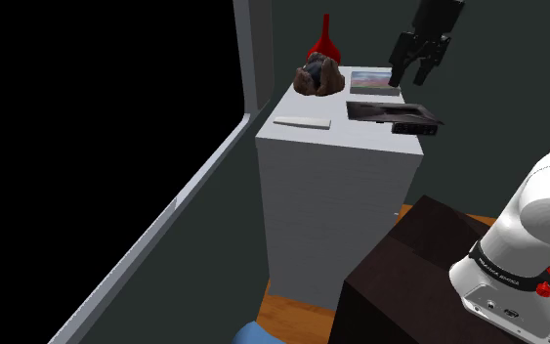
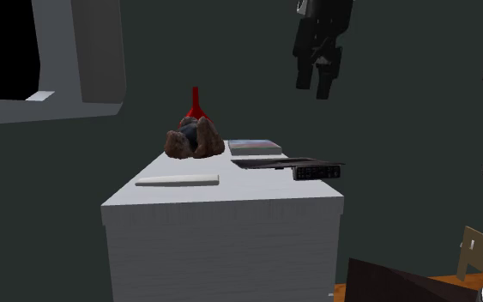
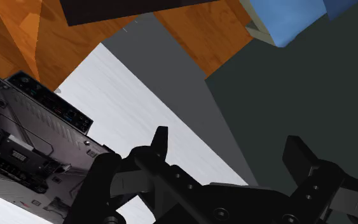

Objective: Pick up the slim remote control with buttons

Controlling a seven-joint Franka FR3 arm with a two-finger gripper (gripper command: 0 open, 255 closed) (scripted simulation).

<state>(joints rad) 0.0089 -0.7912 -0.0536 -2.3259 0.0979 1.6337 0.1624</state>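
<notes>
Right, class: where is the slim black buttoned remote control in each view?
Shoulder view: slim black remote control at the white cabinet's right edge.
Second exterior view: remote at cabinet's near right corner.
Wrist view: remote to one side of the open gripper.
Landmark: flat dark panel alongside it.

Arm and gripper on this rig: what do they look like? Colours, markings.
Arm: white rounded links, a dark joint band with small white lettering, a small red dot beside it. Gripper: all black, blocky body, two angular jaws, round screw heads in the wrist view.
</notes>
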